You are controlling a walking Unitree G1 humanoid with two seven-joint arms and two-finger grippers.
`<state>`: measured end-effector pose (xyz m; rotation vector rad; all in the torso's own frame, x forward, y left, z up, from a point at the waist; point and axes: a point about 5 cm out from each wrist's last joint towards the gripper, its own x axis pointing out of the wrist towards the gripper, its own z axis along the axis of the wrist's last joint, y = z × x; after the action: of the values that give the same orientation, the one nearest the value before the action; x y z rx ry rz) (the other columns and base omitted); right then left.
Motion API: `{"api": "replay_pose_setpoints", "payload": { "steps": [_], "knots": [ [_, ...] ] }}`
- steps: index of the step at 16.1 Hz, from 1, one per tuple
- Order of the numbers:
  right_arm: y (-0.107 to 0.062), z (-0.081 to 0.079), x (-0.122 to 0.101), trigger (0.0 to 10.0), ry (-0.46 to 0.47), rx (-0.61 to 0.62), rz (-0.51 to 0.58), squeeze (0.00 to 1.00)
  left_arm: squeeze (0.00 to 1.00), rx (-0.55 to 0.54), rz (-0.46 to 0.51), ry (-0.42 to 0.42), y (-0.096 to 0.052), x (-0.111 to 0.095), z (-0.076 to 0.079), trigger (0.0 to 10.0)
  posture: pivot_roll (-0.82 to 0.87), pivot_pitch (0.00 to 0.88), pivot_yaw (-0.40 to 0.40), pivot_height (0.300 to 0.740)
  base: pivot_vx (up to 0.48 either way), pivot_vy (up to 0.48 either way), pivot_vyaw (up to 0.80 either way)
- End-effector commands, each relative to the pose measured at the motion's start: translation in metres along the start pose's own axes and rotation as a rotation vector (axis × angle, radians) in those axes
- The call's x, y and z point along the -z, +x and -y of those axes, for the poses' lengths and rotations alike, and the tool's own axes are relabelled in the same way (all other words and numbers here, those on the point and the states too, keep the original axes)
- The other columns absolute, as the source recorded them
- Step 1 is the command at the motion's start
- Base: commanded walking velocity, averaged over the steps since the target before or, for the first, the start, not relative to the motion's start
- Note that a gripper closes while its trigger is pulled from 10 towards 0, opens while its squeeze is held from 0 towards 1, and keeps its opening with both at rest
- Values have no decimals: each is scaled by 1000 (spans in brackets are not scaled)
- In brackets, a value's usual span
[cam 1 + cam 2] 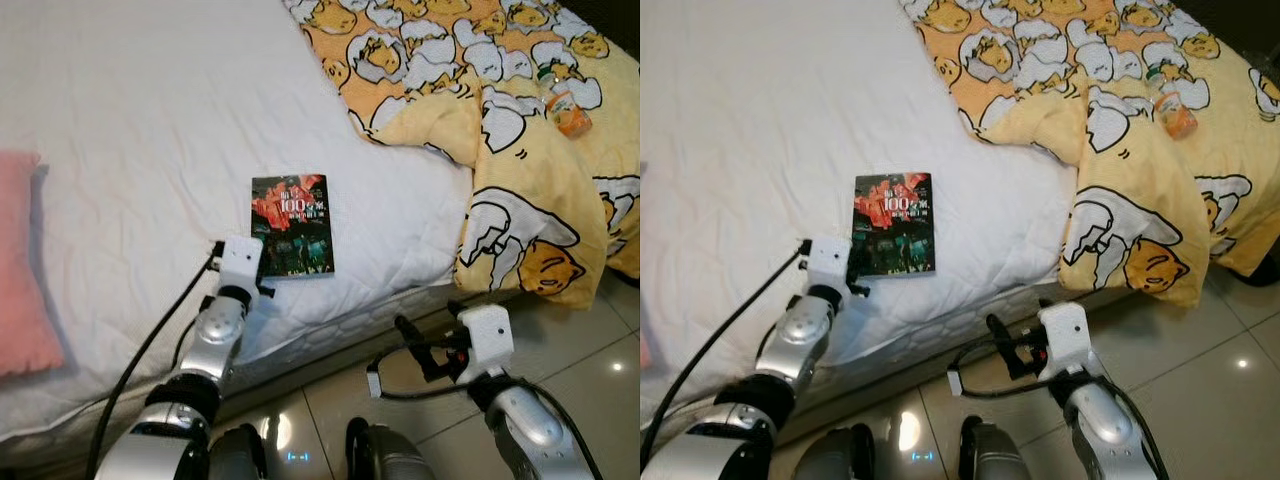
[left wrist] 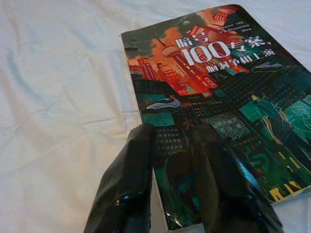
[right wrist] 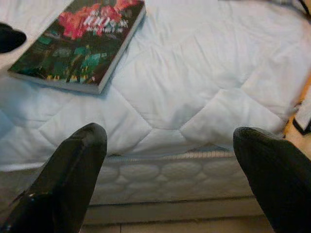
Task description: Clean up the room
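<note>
A pink pillow (image 1: 20,290) lies on the white mattress (image 1: 130,120).

The book (image 2: 218,111) cover carries a large white "100" among Chinese characters.

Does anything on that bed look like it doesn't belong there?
Yes. A small orange bottle lies tipped on the rumpled yellow blanket, whose corner spills over the bed's edge toward the floor. A book lies on the white mattress, by the left gripper.
</note>
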<state>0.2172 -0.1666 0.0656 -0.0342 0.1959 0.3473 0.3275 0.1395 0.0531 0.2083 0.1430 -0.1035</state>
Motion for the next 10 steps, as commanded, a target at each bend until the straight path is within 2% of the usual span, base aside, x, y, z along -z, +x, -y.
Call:
{"api": "replay_pose_setpoints", "payload": {
  "steps": [1,3,4,6,8,10],
  "knots": [
    [-2,6,1,10000,6,23,6,0,1000,-3,-75,-1,-5,15,8,10000,-97,156,-21,740,0,0,0],
    [-2,4,3,10000,8,24,5,0,1000,7,-118,-25,-7,20,20,10000,-99,148,-19,740,0,0,0],
    [-2,3,4,10000,10,22,3,0,1000,8,-122,-24,-7,20,22,10000,-99,148,-19,740,0,0,0],
    [-3,-2,8,10000,22,17,-5,0,1000,19,-189,-49,-8,28,28,10000,-105,145,-15,740,0,0,0],
    [-5,-5,9,10000,26,12,-6,0,1000,21,-162,-72,-7,25,25,10000,-114,145,-13,740,0,0,0],
    [-8,-5,11,10000,26,14,-10,0,1000,-11,-130,-45,-3,18,18,10000,-114,144,-14,740,0,0,0]
  ]
}}
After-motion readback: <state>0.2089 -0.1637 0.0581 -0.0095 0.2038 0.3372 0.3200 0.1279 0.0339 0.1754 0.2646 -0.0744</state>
